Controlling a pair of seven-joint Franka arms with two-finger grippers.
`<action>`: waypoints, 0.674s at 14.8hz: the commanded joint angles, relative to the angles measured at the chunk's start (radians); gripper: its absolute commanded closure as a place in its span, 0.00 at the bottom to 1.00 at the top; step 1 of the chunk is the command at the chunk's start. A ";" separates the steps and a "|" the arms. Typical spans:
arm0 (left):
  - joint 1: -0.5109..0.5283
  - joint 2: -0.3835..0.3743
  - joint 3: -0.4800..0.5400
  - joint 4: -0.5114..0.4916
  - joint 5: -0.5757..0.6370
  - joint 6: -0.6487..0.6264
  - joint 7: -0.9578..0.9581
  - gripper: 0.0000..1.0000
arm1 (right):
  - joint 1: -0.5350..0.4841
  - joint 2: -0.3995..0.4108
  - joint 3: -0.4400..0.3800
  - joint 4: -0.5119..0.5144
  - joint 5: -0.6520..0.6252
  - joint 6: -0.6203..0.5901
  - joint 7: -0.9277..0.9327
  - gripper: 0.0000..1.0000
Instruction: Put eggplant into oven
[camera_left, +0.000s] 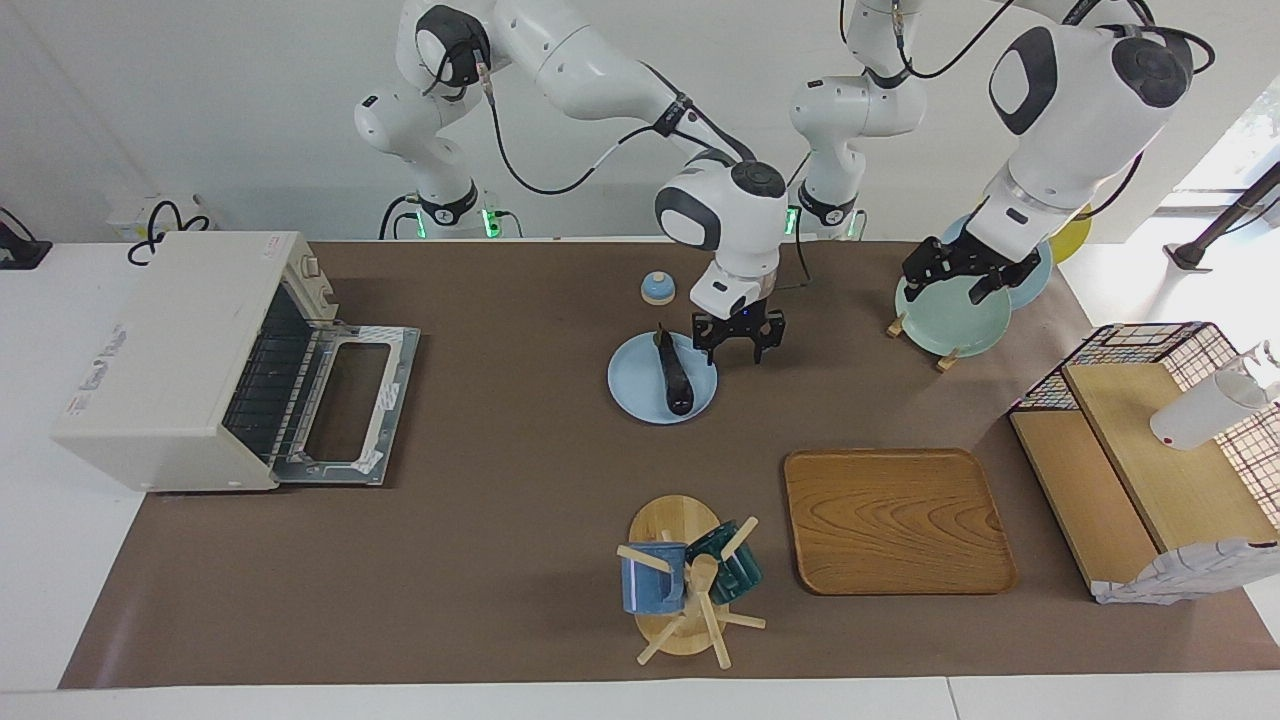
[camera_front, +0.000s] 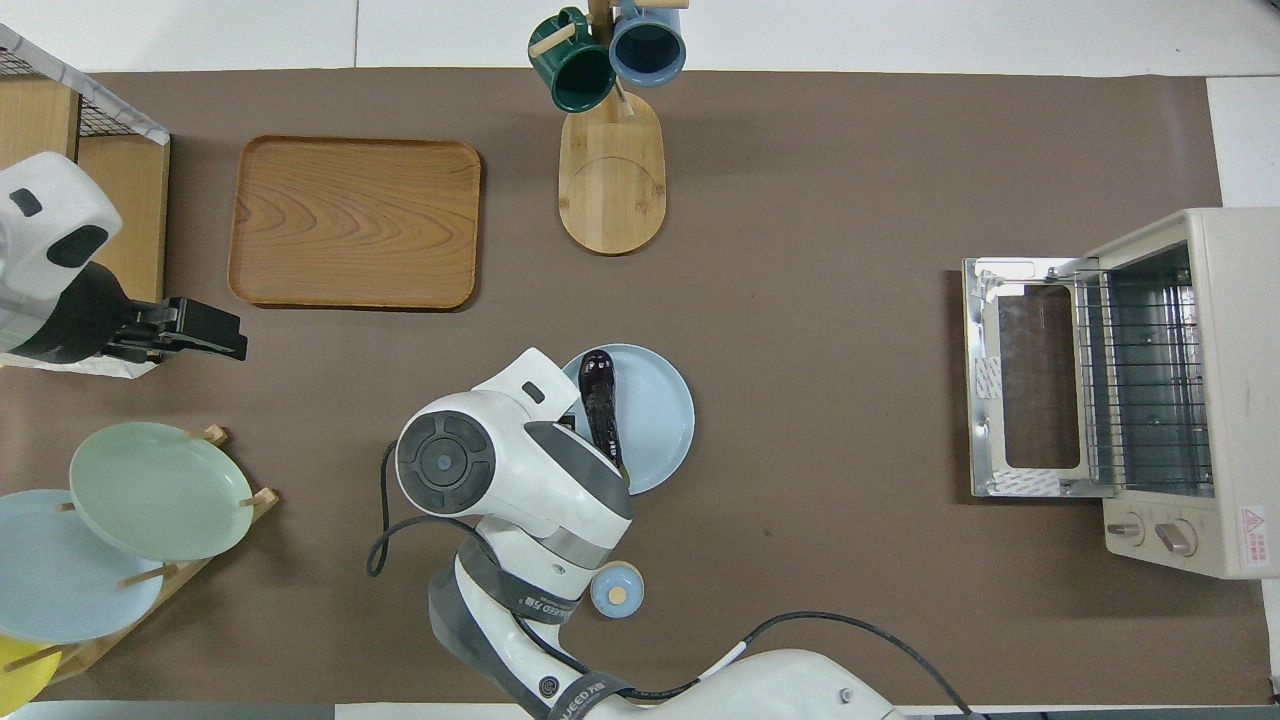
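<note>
Lying on blue plate (camera_left: 640, 392), eggplant (camera_left: 674, 376), right gripper (camera_left: 739, 338) spread beside it, left gripper (camera_left: 964, 272) spread, oven (camera_left: 170, 350) open

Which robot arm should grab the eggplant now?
The right one, probably. The right gripper hangs beside the eggplant on its plate; the left gripper is high up between the plate rack and the wooden shelf.

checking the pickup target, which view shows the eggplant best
The facing view: the eggplant lies whole on the blue plate, nothing covering it. In the overhead view the right arm hides its stem end, so only its rounded end and middle show.
</note>
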 joint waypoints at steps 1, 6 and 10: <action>-0.006 -0.001 -0.005 0.074 0.051 -0.097 -0.018 0.00 | -0.017 -0.057 0.006 -0.102 -0.024 0.074 -0.003 0.38; -0.098 -0.002 0.079 0.065 0.059 -0.094 -0.017 0.00 | -0.018 -0.062 0.006 -0.140 -0.032 0.114 -0.005 0.38; -0.100 0.018 0.084 0.082 0.053 -0.065 -0.014 0.00 | -0.015 -0.078 0.006 -0.182 -0.033 0.137 -0.003 0.48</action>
